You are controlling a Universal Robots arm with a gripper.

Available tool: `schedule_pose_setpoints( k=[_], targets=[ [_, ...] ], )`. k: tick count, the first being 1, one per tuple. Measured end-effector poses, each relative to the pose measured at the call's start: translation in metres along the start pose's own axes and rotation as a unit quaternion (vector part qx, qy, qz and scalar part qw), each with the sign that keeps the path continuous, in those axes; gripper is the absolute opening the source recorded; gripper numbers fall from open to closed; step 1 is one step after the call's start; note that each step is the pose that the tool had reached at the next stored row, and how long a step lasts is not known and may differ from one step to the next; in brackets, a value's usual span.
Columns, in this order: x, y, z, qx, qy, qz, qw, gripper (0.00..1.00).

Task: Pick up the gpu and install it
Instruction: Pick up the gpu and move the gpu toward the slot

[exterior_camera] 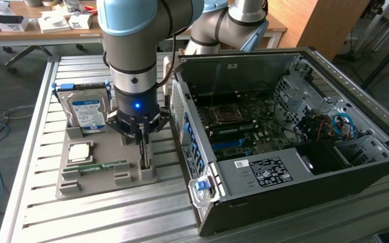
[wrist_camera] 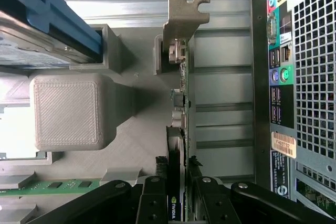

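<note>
Find the gpu (exterior_camera: 144, 150) standing on edge in its slot at the side of the holder tray (exterior_camera: 93, 185) nearest the computer case (exterior_camera: 296, 172), with its metal bracket (wrist_camera: 185, 13) at one end. Note it well apart from the motherboard (exterior_camera: 245, 126) inside the case.

Read the jaws as pinching the card: going by the wrist view, one finger (wrist_camera: 153, 203) against each face and no gap visible on either side.

Judge the step in hand as the pick-up — grip made, lower edge apparently not yet out of the slot.

- Hold the pinch firm but no harder than needed. Expect a thin board to flex or slip rather than resist.
- Draw it out along the slot's own line, straight up from the slatted surface (exterior_camera: 113, 212), to avoid binding against the slot walls.
- Mind the bracket end, seated close against a grey post (wrist_camera: 160, 56) of the tray. Clear that before any sideways travel.
- Watch the case's rear panel (wrist_camera: 310, 77) just beside the card, and allow for little room on that side.
- Leave the hard drive (exterior_camera: 86, 112) upright in its cradle and the memory stick (exterior_camera: 103, 165) on edge in the tray, both on the far side from the case.
- Stop and re-seat the grip at any sign of tilting between the pads.
</note>
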State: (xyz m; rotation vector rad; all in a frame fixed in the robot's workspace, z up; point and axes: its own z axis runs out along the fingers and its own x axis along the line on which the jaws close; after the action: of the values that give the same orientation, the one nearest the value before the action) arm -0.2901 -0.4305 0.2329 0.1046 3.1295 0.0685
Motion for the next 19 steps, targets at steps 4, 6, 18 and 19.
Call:
schedule_pose_setpoints(
  k=[4, 6, 18, 19],
  targets=[
    [0.000, 0.0000, 0.0000, 0.0000, 0.0001, -0.004, 1.0000, 0.26],
    [0.000, 0.0000, 0.0000, 0.0000, 0.0002, -0.004, 1.0000, 0.26],
    [0.000, 0.0006, -0.0144, -0.0032, 0.0005, -0.007, 1.0000, 0.26],
    [0.000, 0.0008, -0.0173, -0.0036, 0.0005, -0.007, 1.0000, 0.26]
  ],
)
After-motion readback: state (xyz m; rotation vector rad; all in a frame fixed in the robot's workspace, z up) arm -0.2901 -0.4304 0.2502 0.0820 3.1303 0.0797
